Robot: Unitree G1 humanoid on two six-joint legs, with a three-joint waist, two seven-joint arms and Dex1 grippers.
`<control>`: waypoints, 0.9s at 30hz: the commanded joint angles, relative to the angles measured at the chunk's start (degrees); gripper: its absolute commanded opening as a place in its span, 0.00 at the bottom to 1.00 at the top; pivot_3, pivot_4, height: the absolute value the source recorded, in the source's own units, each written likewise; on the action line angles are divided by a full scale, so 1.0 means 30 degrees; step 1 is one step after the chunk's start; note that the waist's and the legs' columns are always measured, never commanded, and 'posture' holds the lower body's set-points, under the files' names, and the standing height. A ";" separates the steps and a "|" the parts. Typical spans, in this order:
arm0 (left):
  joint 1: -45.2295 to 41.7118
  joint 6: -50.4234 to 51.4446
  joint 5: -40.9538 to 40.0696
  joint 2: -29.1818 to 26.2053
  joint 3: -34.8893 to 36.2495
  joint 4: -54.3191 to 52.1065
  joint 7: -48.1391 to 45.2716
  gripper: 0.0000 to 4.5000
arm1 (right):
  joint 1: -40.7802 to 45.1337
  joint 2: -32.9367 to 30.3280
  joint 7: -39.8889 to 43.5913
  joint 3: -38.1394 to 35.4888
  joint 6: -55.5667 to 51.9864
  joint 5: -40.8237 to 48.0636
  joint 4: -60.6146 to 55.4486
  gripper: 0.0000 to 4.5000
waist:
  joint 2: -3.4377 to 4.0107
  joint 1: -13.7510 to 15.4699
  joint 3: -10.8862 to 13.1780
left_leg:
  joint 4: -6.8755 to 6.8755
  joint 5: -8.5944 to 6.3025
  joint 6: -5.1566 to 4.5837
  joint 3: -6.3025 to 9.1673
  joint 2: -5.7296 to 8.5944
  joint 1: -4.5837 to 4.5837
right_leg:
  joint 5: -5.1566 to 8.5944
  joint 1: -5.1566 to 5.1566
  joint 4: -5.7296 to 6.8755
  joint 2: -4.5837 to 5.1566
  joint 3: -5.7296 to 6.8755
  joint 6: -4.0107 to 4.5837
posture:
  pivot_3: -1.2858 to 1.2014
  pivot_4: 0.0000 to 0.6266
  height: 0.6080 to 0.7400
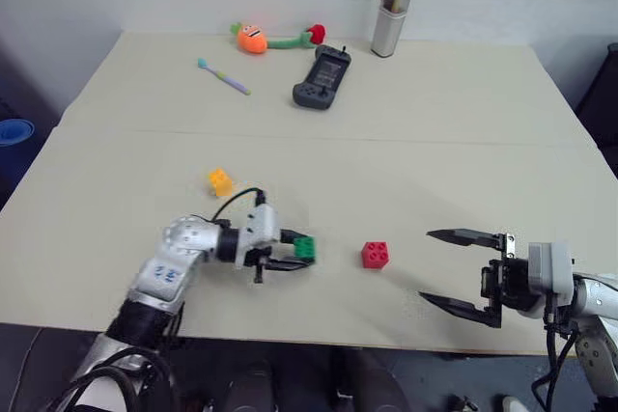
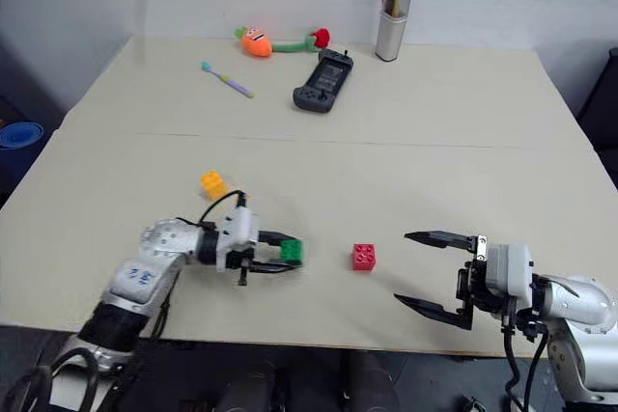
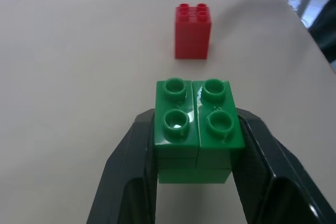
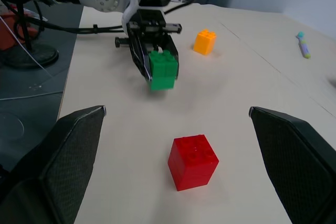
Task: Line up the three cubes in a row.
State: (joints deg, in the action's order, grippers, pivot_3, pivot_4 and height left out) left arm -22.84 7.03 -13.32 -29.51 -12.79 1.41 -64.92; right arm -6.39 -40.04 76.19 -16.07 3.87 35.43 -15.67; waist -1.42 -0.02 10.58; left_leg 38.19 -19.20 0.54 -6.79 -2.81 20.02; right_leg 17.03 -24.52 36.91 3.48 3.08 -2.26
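Near the front edge of the tabletop [image 1: 406, 142], the left gripper [image 1: 290, 256] has its fingers closed on the green cube [image 1: 304, 247], just beside the red cube [image 1: 376, 254]. The yellow-orange cube [image 1: 221, 181] sits apart, farther back. The right gripper [image 1: 454, 269] hangs wide open, empty. No row yet; I judge most placing remains.

The green cube [image 3: 198, 124] and red cube [image 3: 192, 30] look like glossy moulded plastic, as does the yellow-orange cube [image 4: 205, 41]. The table [image 1: 435, 151] is smooth, matt and pale. The carrot toy [image 1: 253, 39] looks like soft plush cloth.
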 commanded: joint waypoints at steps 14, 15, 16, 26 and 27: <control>-0.1978 -0.0794 0.2118 0.1516 -0.1841 0.3068 -0.0042 0.33 | -0.0674 -0.0056 -0.1764 -0.0085 -0.0673 0.0287 -0.2050 1.00 | -0.0002 -0.0005 0.0001 | 0.0000 0.0039 -0.0009 -0.0003 -0.0003 -0.0015 | -0.0003 0.0002 0.0017 -0.0009 -0.0018 -0.0006 | 0.52 0.24 1.00; -0.1982 -0.0915 0.2183 0.1558 -0.1843 0.3161 -0.0005 0.33 | -0.0647 -0.0057 -0.1798 -0.0058 -0.0678 0.0266 -0.2052 1.00 | -0.0002 -0.0003 0.0001 | 0.0000 0.0039 -0.0009 -0.0003 -0.0002 -0.0015 | -0.0003 0.0003 0.0016 -0.0008 -0.0017 -0.0006 | 0.52 0.24 1.00; -0.1982 -0.0945 0.2197 0.1583 -0.1835 0.3198 -0.0008 0.33 | -0.0624 -0.0049 -0.1838 -0.0029 -0.0678 0.0244 -0.2054 1.00 | -0.0002 -0.0002 0.0001 | 0.0000 0.0039 -0.0009 -0.0003 -0.0001 -0.0015 | -0.0003 0.0003 0.0016 -0.0008 -0.0017 -0.0007 | 0.52 0.24 1.00; -0.1407 -0.1033 0.1201 0.0365 -0.0246 0.1630 -0.0428 0.87 | -0.0293 0.0096 -0.2071 0.0399 -0.0532 0.0029 -0.1794 1.00 | -0.0003 -0.0093 0.0001 | 0.0001 0.0043 -0.0010 0.0002 -0.0006 -0.0008 | -0.0004 -0.0001 0.0019 -0.0013 -0.0016 -0.0007 | 0.52 0.24 1.00; -0.1166 -0.1149 0.1141 -0.0150 0.0114 0.1405 -0.0552 0.91 | -0.0233 0.0109 -0.2069 0.0454 -0.0505 0.0013 -0.1736 1.00 | -0.0002 -0.0136 0.0001 | 0.0001 0.0044 -0.0008 0.0001 -0.0011 -0.0010 | -0.0004 -0.0002 0.0022 -0.0015 -0.0016 -0.0007 | 0.52 0.24 1.00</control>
State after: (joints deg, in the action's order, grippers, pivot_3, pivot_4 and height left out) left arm -27.40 4.75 -8.53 -27.84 -15.46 8.36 -65.96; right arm -7.46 -40.00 70.25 -14.48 1.85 35.08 -20.10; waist -1.43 -0.43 10.58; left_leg 38.18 -19.05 0.55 -6.80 -2.85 19.97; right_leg 17.02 -24.53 36.99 3.42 3.02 -2.28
